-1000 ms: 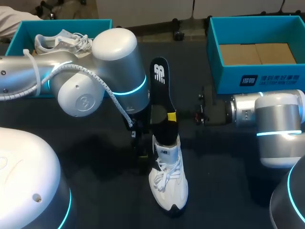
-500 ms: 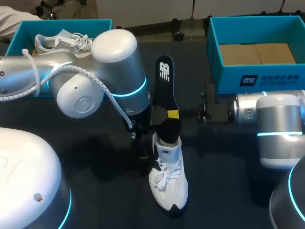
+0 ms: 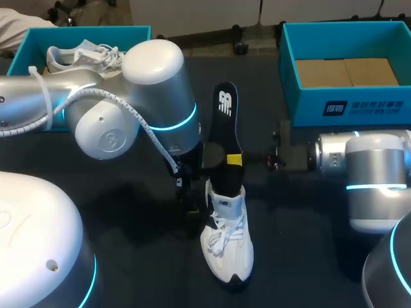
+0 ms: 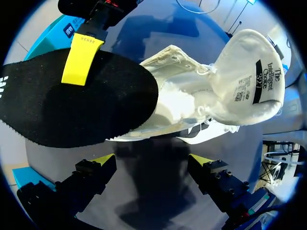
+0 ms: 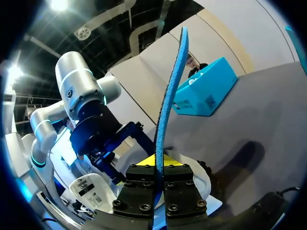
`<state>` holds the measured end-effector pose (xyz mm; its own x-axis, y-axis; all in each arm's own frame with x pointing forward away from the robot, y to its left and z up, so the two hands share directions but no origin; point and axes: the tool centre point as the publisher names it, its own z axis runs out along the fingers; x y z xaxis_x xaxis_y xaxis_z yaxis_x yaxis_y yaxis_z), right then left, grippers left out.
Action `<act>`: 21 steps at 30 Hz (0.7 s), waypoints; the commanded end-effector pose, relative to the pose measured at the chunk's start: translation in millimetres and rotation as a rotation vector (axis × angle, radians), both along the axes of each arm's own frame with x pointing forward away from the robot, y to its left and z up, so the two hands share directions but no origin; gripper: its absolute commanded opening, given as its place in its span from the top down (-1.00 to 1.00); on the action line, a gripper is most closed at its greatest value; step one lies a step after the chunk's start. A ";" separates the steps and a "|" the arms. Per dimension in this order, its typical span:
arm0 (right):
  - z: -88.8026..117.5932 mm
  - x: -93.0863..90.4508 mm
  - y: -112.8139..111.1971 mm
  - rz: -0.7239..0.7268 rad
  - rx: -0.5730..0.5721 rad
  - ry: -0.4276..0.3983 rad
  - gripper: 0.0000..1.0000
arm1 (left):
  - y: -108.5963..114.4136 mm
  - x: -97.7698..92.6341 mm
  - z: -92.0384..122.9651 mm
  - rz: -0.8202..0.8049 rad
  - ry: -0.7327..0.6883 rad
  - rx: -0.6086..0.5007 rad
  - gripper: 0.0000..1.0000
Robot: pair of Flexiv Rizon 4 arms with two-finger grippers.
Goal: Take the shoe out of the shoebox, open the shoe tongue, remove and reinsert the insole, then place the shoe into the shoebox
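A white shoe (image 3: 226, 247) stands on the dark table, toe toward me. Its tongue (image 4: 249, 81) is pulled up and back. A black insole (image 3: 225, 125) rises slanted over the shoe's opening, its lower end still outside. My right gripper (image 3: 234, 159) is shut on the insole just above the shoe's collar. In the right wrist view the insole (image 5: 170, 96) shows edge-on between that gripper's (image 5: 159, 165) fingers. My left gripper (image 4: 152, 165) stands open beside the shoe (image 4: 187, 105), level with its collar, touching nothing. In the head view the left gripper (image 3: 189, 202) is mostly hidden under its arm.
A teal shoebox (image 3: 29, 48) at the back left holds a second white shoe (image 3: 83, 54). Another teal shoebox (image 3: 347, 102) at the back right has only a cardboard floor. The left arm's big elbow (image 3: 138, 96) hangs over the table's middle left.
The insole's upper end has swung a little to the right and my right arm has drawn back rightward. The shoe and the left gripper have stayed put.
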<state>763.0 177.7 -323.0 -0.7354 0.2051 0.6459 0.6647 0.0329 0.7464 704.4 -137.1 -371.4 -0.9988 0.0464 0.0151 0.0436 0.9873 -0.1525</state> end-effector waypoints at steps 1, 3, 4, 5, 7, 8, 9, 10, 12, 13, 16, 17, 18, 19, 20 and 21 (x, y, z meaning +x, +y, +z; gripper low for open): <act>1.8 -5.1 0.6 -0.009 -0.007 -0.003 1.00 | 0.8 -1.7 0.1 -0.001 -0.005 0.001 -1.00; 2.4 -7.6 0.5 -0.013 -0.006 -0.006 1.00 | 1.0 -2.6 0.3 -0.002 -0.005 0.000 -1.00; 2.3 -8.2 0.5 -0.014 -0.006 -0.007 1.00 | 1.0 -2.7 0.3 -0.002 -0.005 0.000 -1.00; 1.6 -9.1 0.5 -0.016 -0.005 -0.007 1.00 | 1.0 -2.7 0.3 -0.002 -0.005 0.000 -1.00; -0.2 -10.6 0.7 -0.017 -0.003 -0.006 1.00 | 1.0 -2.7 0.3 -0.002 -0.005 0.000 -1.00; -0.9 -11.6 1.0 -0.017 0.000 -0.007 1.00 | 1.0 -2.7 0.3 -0.002 -0.005 0.000 -1.00; -1.4 -12.4 1.1 -0.017 0.003 -0.009 1.00 | 1.0 -2.7 0.3 -0.002 -0.005 0.000 -1.00; -1.8 -13.6 1.4 -0.016 0.005 -0.011 1.00 | 1.0 -2.7 0.3 -0.002 -0.005 0.000 -1.00; -2.4 -16.7 2.9 -0.004 0.011 -0.030 1.00 | 1.0 -2.7 0.3 -0.002 -0.005 0.000 -1.00; -2.5 -18.0 3.5 0.000 0.011 -0.037 1.00 | 1.0 -2.7 0.3 -0.002 -0.005 0.000 -1.00; -3.4 -20.8 4.2 0.021 0.020 -0.052 1.00 | 1.0 -2.7 0.3 -0.002 -0.005 0.000 -1.00; -4.2 -21.4 3.9 0.017 0.021 -0.049 1.00 | 1.0 -2.7 0.3 -0.002 -0.005 0.000 -1.00; -5.0 -22.1 4.1 0.019 0.024 -0.048 1.00 | 1.0 -2.7 0.3 -0.002 -0.005 0.000 -1.00; -5.6 -22.8 4.1 0.022 0.029 -0.048 1.00 | 1.0 -2.7 0.3 -0.002 -0.005 0.000 -1.00; -6.1 -23.6 4.2 0.023 0.031 -0.049 1.00 | 1.0 -2.7 0.3 -0.002 -0.005 0.000 -1.00; -6.9 -24.4 4.4 0.028 0.040 -0.051 1.00 | 1.0 -2.7 0.3 -0.002 -0.005 0.000 -1.00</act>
<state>739.5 181.7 -324.8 -0.7699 0.1713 0.6147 0.6269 0.0231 0.7787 702.9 -137.2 -371.2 -0.9987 0.0486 0.0143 0.0459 0.9872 -0.1525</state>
